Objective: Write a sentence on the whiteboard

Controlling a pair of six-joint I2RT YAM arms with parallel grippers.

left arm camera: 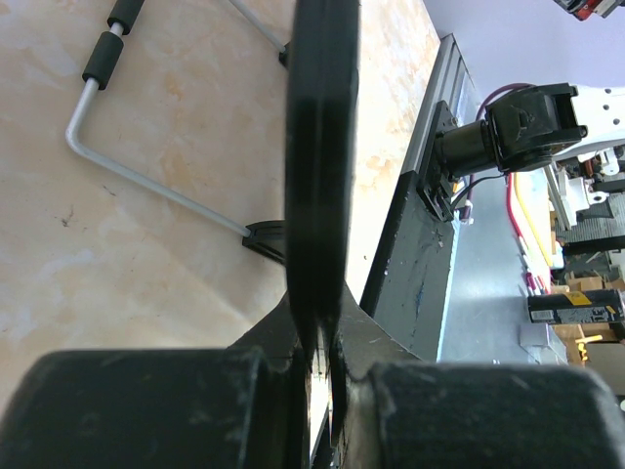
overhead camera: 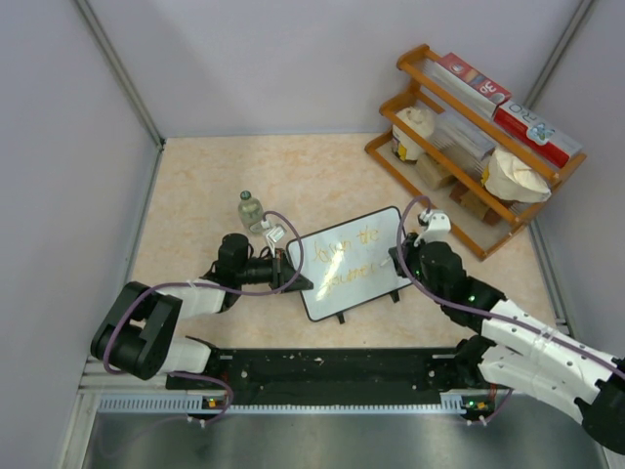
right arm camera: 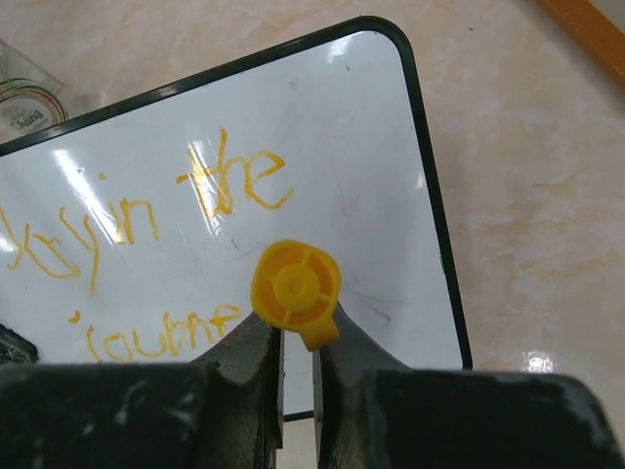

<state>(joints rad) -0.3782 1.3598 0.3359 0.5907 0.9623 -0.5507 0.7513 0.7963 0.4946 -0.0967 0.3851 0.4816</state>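
Sitting mid-frame on a beige marbled tabletop [overhead camera: 195, 186] enclosed by grey panels [overhead camera: 59, 147], the whiteboard [overhead camera: 376, 283] carries the orange sentence [overhead camera: 352, 256]; the left gripper [overhead camera: 292, 277] clamps its left edge, the right gripper [overhead camera: 403, 256] is closed on a yellow marker [right arm camera: 296, 288]; a wooden rack [overhead camera: 430, 171] stands upper right

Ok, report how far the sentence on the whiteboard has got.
Done: two lines of orange script, the sentence, sit on the whiteboard; the top one ends in "the". In hand: the right gripper is shut on a yellow marker over the board's right part, and the left gripper clamps the board's left edge. Left: the lower line stops partway across, seemingly mid-word, so it likely needs finishing.
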